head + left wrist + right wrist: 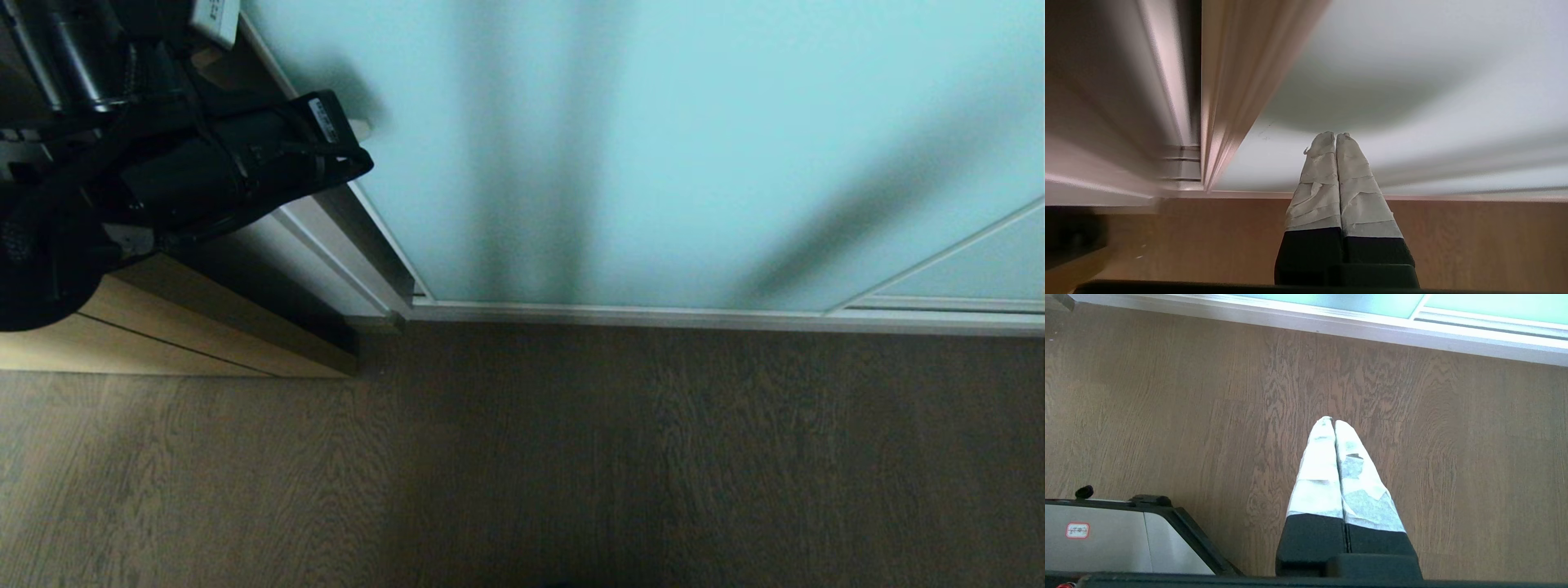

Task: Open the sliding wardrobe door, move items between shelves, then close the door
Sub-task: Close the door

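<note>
Fingers, left: tape-wrapped fingers [1336, 171] of the left gripper [1335, 135] pressed together, holding nothing, tips just beside the frosted pale aqua glass sliding wardrobe door [1412, 81], near its left edge.
Fingers, right: right gripper [1331, 420] likewise closed and empty, hanging over the brown wood-grain floor [1167, 416].
Head view only: black left arm [204, 163] at far left, dark shadows streaking the door [653, 122], which stands shut.
Left wrist view only: door's slim silver-white frame [1229, 81] beside a dark gap.
Right wrist view only: grey robot base [1106, 547] on the floor.
Around: light wooden panel [163, 327] at far left.
</note>
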Motion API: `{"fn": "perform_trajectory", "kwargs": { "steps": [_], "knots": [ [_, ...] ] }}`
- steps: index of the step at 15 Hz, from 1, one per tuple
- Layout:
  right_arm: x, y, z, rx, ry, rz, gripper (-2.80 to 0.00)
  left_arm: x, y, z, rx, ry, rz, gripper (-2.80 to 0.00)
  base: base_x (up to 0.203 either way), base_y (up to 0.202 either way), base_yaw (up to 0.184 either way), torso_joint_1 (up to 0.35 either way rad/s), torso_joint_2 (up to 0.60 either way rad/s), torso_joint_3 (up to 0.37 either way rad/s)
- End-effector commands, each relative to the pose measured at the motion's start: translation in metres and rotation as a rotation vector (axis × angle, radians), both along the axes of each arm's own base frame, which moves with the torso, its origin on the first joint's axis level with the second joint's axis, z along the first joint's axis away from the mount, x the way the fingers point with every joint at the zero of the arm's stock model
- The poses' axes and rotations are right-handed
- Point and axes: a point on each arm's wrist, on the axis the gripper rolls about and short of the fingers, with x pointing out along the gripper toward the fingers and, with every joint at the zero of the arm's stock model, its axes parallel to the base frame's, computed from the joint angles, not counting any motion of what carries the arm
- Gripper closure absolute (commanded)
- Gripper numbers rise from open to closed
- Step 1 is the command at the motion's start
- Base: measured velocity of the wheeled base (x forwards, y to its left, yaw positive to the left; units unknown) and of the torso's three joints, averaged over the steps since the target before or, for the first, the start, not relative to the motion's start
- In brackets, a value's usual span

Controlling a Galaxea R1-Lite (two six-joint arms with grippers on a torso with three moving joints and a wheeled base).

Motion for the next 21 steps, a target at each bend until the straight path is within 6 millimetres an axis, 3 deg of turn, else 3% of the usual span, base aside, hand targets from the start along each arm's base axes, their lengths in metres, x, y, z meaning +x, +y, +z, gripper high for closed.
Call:
{"fn": "perform_trajectory", "kwargs": {
  "steps": [1,7,11,17,21],
  "knots": [
    [0.0,0.0,0.0,-0.001,0.001,0.001,0.0,-0.009,0.002,0.008,-0.013,-0.038,-0.006,0.0,0.0,0.0,0.0,0.0,0.0,0.0],
    [0.0,0.0,0.0,-0.001,0.001,0.001,0.0,-0.023,0.004,0.016,-0.018,-0.063,-0.02,0.0,0.0,0.0,0.0,0.0,0.0,0.0],
    [0.0,0.0,0.0,-0.001,0.001,0.001,0.0,-0.047,0.009,0.028,-0.025,-0.102,-0.032,0.0,0.0,0.0,0.0,0.0,0.0,0.0],
    [0.0,0.0,0.0,-0.001,0.001,0.001,0.0,-0.113,0.028,0.051,-0.014,-0.142,-0.022,0.0,0.0,0.0,0.0,0.0,0.0,0.0],
    [0.0,0.0,0.0,-0.001,0.001,0.001,0.0,-0.167,0.047,0.035,0.153,-0.12,0.118,0.0,0.0,0.0,0.0,0.0,0.0,0.0]
  ]
}}
